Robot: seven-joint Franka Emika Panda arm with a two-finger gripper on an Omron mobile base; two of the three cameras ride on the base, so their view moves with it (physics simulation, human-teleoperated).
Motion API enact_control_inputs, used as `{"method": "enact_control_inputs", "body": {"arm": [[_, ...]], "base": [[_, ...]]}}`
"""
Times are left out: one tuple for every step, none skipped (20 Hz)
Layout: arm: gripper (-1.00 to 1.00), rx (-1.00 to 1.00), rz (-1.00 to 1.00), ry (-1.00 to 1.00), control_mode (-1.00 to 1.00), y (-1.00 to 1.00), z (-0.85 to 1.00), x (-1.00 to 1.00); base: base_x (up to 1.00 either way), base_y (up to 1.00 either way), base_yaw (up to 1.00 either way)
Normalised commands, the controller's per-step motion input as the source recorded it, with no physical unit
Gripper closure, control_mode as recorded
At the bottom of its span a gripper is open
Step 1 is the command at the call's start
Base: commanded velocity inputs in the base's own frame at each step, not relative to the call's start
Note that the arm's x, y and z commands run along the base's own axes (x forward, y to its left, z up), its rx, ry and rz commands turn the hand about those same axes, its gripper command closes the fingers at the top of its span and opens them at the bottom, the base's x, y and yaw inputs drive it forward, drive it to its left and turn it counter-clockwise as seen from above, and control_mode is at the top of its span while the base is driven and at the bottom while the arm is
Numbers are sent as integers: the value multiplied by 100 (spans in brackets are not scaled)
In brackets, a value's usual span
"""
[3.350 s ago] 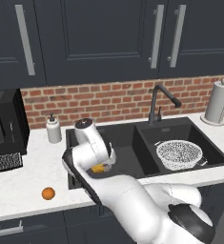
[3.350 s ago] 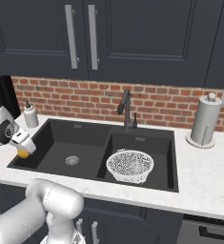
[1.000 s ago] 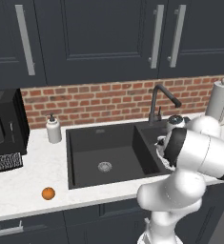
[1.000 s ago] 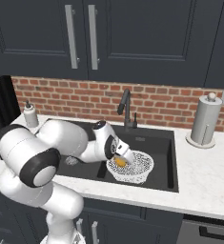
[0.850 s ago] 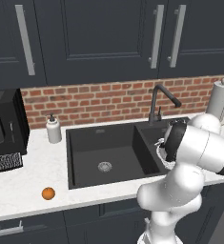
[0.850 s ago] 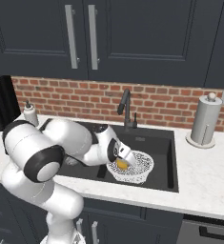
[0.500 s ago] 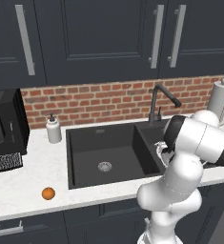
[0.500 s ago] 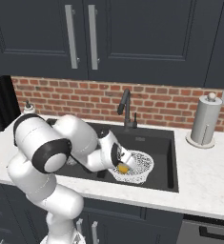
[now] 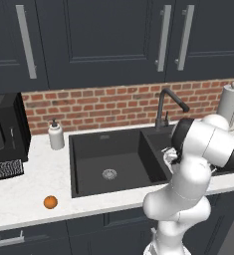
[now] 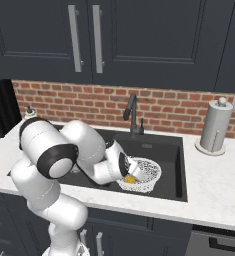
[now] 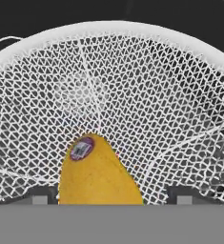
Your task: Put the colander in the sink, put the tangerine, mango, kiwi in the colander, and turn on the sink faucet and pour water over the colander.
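The white colander (image 10: 148, 171) stands in the right basin of the black sink (image 10: 170, 150). My gripper (image 10: 128, 174) reaches down into it. In the hand view the colander's mesh (image 11: 132, 95) curves around the yellow-orange mango (image 11: 96, 176), which lies on its bottom. The gripper (image 11: 112, 196) is open, with a gap between the mango and each fingertip. The mango (image 10: 130, 179) peeks out beside the hand. The deep orange tangerine (image 9: 50, 201) sits on the counter left of the sink (image 9: 108, 154). I cannot make out the kiwi. No water runs from the faucet (image 10: 132, 112).
A paper towel roll (image 10: 212, 127) stands on the counter right of the sink. A soap bottle (image 9: 56, 135) and a black microwave (image 9: 4, 139) stand at the left. The faucet (image 9: 166, 104) rises behind the divider between the basins.
My gripper came down into the colander with the mango, and its jaws have spread away from the fruit. The mango now rests on the mesh.
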Motion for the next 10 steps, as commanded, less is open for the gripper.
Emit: {"method": "enact_control_inputs", "body": {"arm": [[-100,0,0,-3,-100,-9,3,0],[-100,0,0,-5,-100,-3,23,-1],[-100,0,0,-5,-100,0,29,-2],[-100,0,0,-5,-100,0,36,-2],[-100,0,0,-9,-100,0,49,-14],[-100,0,0,-9,-100,0,57,-15],[-100,0,0,-10,-100,0,75,-24],[-100,0,0,-12,-100,0,86,-30],[-100,0,0,-13,-100,1,92,-34],[-100,0,0,-12,-100,15,99,-33]], "base": [[0,0,0],[0,0,0],[0,0,0],[0,0,0],[0,0,0],[0,0,0],[0,0,0],[0,0,0],[0,0,0],[0,0,0]]}}
